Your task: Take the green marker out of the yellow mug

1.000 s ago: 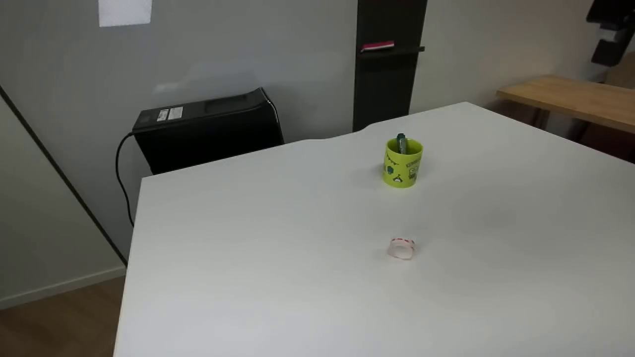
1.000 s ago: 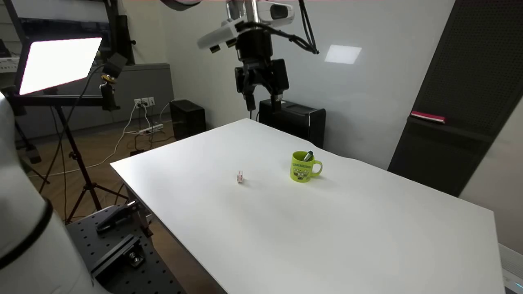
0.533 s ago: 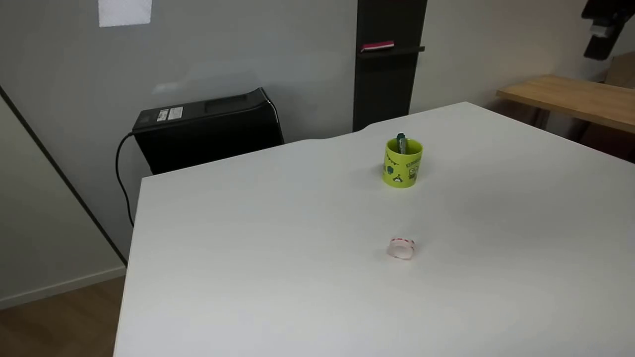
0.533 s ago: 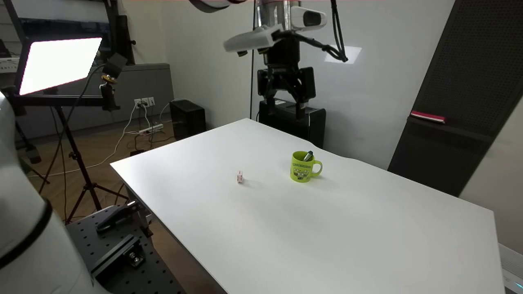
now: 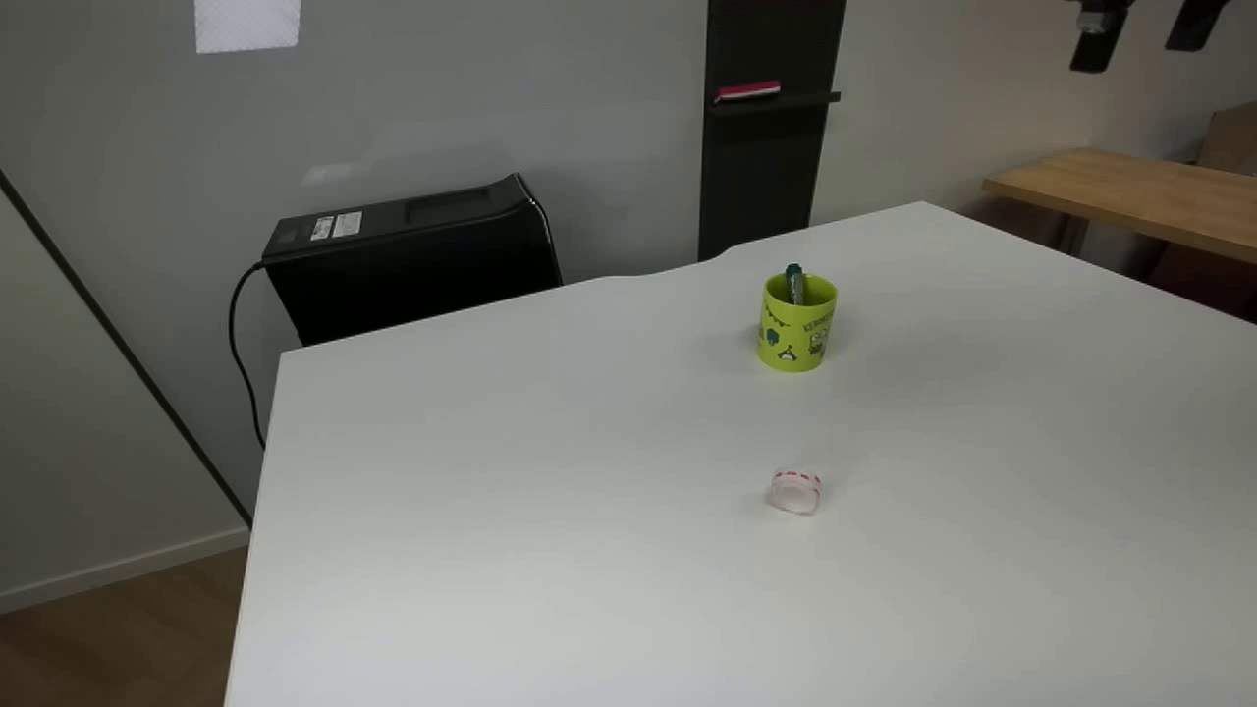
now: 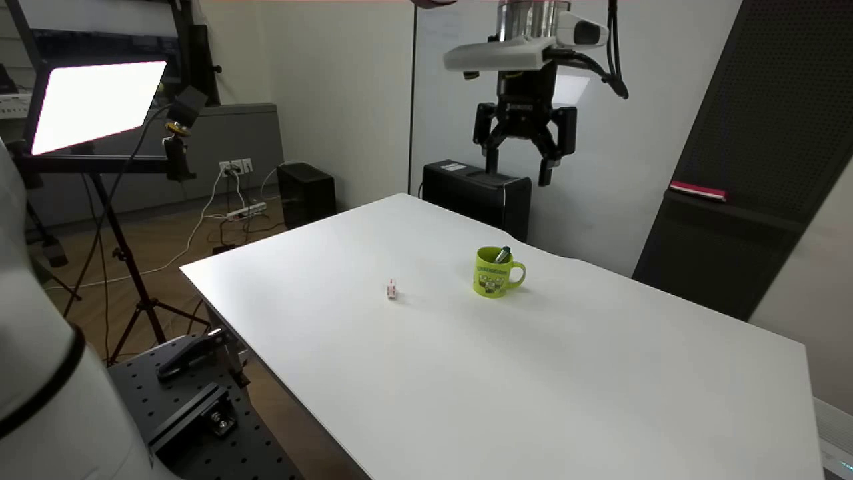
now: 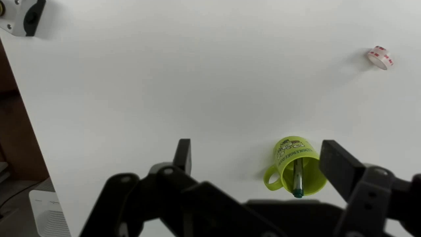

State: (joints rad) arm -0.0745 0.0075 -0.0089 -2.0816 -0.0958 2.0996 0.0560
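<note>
The yellow-green mug (image 5: 797, 339) stands upright on the white table; it also shows in an exterior view (image 6: 488, 283), handle to the right, and in the wrist view (image 7: 291, 151). The green marker (image 5: 794, 285) stands in the mug, leaning on its rim, with its dark green end sticking out; it also shows in an exterior view (image 6: 502, 255) and in the wrist view (image 7: 298, 179). Its lower part is hidden inside the mug. My gripper (image 6: 518, 171) is open and empty, high above the table. In the wrist view the mug lies between the fingertips (image 7: 256, 153), nearer the right finger.
A small clear tape roll (image 5: 794, 492) with red print lies on the table (image 6: 426, 360), apart from the mug. A black box-like device (image 6: 476, 193) stands behind the table's far edge. A metal fixture (image 7: 19, 16) shows at the wrist view's top left corner.
My gripper has moved rightward in the exterior view that shows the arm, and leftward and up in the view where only its fingertips show. It stays open. Mug, marker and tape have not moved.
</note>
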